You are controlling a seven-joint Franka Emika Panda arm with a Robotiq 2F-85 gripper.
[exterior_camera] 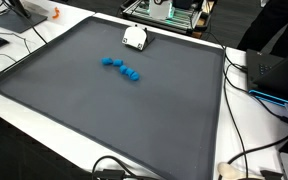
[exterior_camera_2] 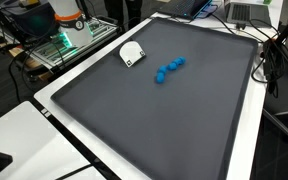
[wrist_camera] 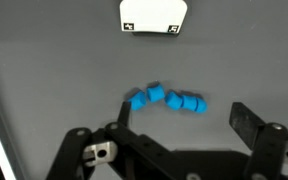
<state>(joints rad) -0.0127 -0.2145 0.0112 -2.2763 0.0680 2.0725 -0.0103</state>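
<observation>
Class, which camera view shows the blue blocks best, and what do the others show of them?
The wrist view: the blue blocks lie close below the camera, so separate pieces can be told apart. In both exterior views they are only a small blue row on the grey mat.

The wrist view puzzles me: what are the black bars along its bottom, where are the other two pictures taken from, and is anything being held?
The black bars are the two fingers of the robot arm's gripper, seen by a camera on its wrist. The jaws stand open and hold nothing. Below them, on a dark grey mat, lies a short row of small blue pieces, and beyond it a white block with printed markers. The other two pictures come from cameras standing outside the robot. Both exterior views show the same mat, blue pieces and white block from farther off.
</observation>
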